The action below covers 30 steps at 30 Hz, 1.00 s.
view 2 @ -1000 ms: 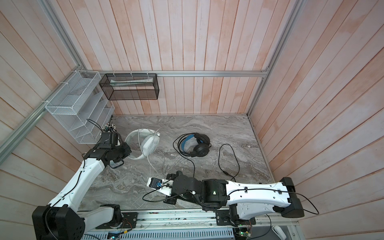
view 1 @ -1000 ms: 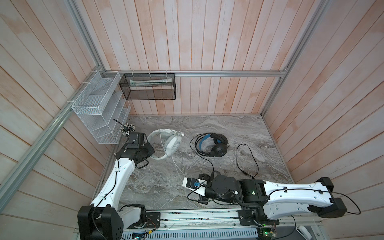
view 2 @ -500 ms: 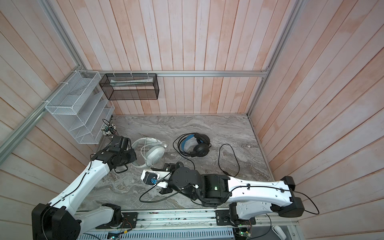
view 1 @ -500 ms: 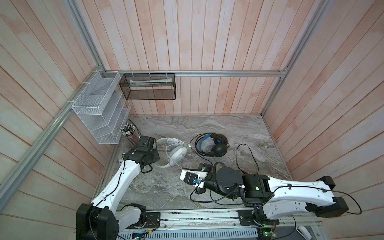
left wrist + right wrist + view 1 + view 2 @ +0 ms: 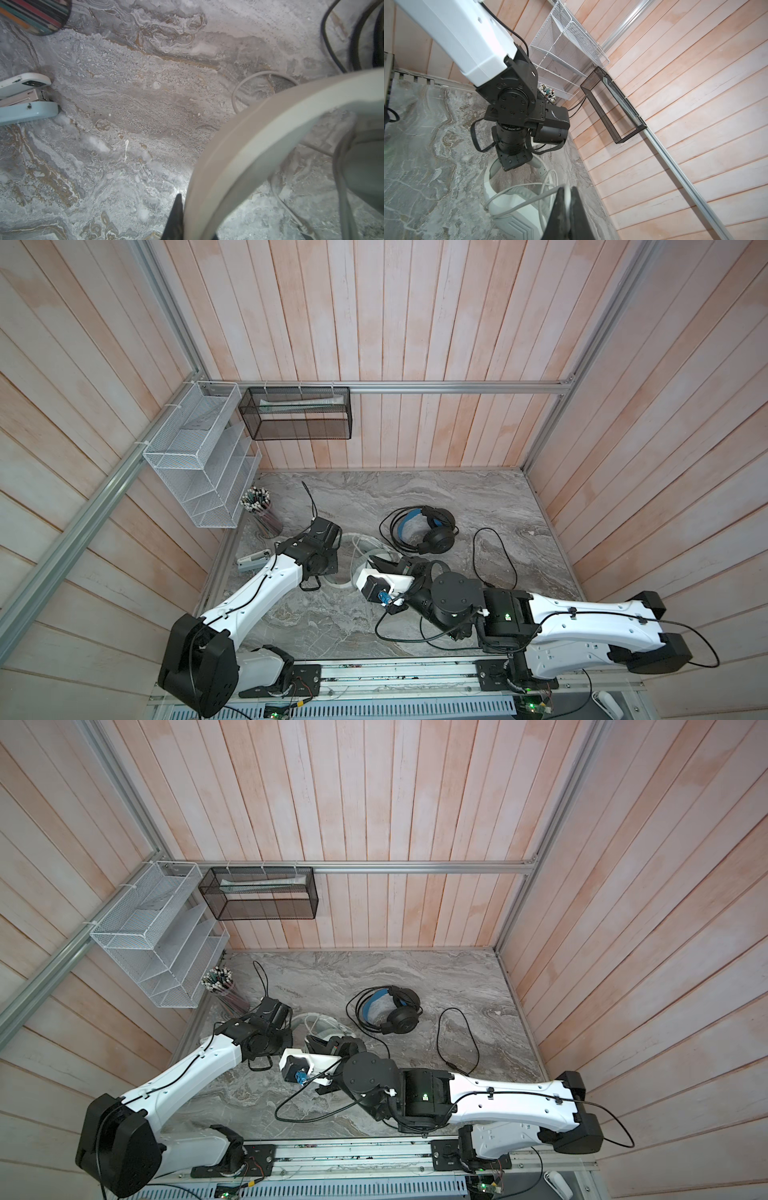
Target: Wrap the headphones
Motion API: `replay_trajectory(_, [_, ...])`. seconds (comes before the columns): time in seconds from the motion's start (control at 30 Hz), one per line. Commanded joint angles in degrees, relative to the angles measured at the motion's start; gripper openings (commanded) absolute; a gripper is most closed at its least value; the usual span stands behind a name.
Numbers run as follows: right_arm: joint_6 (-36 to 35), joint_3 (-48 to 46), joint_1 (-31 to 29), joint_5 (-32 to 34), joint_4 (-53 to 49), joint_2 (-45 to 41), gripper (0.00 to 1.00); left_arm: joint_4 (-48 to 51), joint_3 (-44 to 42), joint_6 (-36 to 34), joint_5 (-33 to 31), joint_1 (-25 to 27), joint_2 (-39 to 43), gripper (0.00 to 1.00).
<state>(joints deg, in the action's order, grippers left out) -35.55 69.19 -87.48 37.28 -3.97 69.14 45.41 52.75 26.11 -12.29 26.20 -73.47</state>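
The white headphones [image 5: 360,546] lie left of the middle, largely covered by both grippers. My left gripper [image 5: 194,225] is shut on their pale headband [image 5: 249,145]; from above it [image 5: 334,572] points down at the band. My right gripper [image 5: 567,200] is shut on the white cable [image 5: 517,204], just above a white earcup [image 5: 517,220]; in a top view it [image 5: 380,562] sits right beside the headset. The black headphones [image 5: 432,526] with a blue-lined band lie further back, and their black cable [image 5: 498,556] loops off to the right.
A cup of pencils [image 5: 262,510] and a pale stapler [image 5: 253,564] stand by the left wall. A white wire rack [image 5: 199,472] and a black mesh basket [image 5: 297,418] hang on the walls. The right arm's own black cable [image 5: 399,630] trails near the front edge.
My left gripper has carried the white headphones to the right and toward the front. My right gripper has moved back toward them with the white cable, so the two now sit close together.
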Motion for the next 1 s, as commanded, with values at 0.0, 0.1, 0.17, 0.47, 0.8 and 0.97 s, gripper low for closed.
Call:
replay_trajectory(0.0, [-2.3,0.9,0.3,3.2,13.0,-0.6,0.00,-1.4,-1.3,-1.9,-5.0,1.6,1.6,0.00])
replay_trajectory(0.1, [-0.8,1.7,0.3,1.0,9.9,0.4,0.03,-1.7,-1.8,-2.0,-4.6,3.1,2.7,0.00])
replay_trajectory(0.17, [0.1,2.2,0.4,0.7,9.0,1.0,0.04,-1.8,-2.0,-2.5,-3.3,3.9,3.5,0.00])
replay_trajectory(0.47, [3.9,1.6,9.1,-3.2,4.9,0.9,0.05,-2.6,-2.8,-3.6,0.4,5.8,10.7,0.00])
replay_trajectory(0.8, [7.8,1.9,18.5,-6.3,3.7,3.7,0.06,-5.3,-4.2,-6.1,5.4,9.6,16.7,0.00])
replay_trajectory(0.97, [8.1,3.0,20.1,-4.5,4.3,6.6,0.09,-4.8,-3.8,-6.3,4.0,12.6,15.9,0.00])
